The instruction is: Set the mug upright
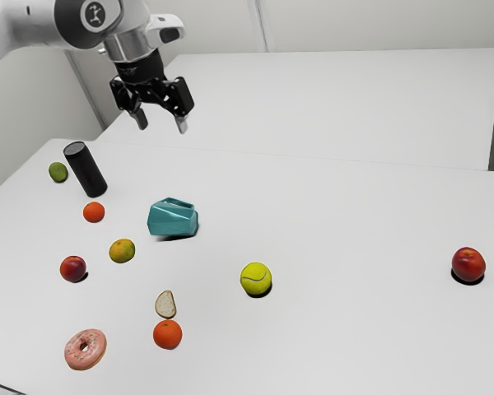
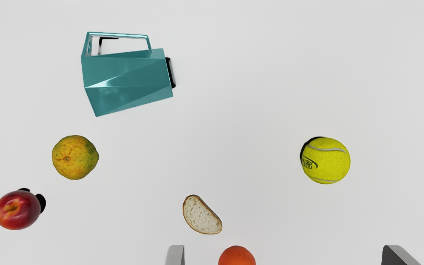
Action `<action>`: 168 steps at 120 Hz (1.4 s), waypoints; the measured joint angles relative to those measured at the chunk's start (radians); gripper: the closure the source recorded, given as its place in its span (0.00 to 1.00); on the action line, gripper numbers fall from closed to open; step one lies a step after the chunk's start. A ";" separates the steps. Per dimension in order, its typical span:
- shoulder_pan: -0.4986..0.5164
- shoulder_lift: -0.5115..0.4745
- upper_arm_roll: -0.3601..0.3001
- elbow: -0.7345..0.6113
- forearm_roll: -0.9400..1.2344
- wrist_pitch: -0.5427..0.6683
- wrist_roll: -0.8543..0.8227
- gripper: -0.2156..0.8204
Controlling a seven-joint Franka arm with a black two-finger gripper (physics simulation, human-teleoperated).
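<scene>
Your black two-finger pincer stands wide open with nothing between its fingers, held well above the white table. Below it, apart from it, the teal, faceted, glossy mug lies on its side on the table, its looped handle toward the far side. The relation to mind is its long axis: it runs roughly along the line joining your two fingertips, so gripping across the body would, I judge, want about a quarter turn of the hand. The mug also sits off toward the finger on the exterior view's left, so you would need to shift over it before lowering. I can't tell which end is the mouth; settle that before tipping it up. Nearer than the mug lies a round yellow-green citrus fruit; farther out, toward the exterior view's right, rests a fuzzy yellow tennis ball.
</scene>
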 joint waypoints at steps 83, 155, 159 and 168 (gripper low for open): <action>0.145 0.115 0.017 0.076 -0.034 -0.033 0.045 0.23; 0.328 0.163 0.022 -0.102 -0.164 0.090 0.230 0.23; 0.338 0.165 0.022 -0.115 -0.171 0.107 0.242 0.23; 0.354 0.172 0.021 -0.134 -0.185 0.140 0.270 0.23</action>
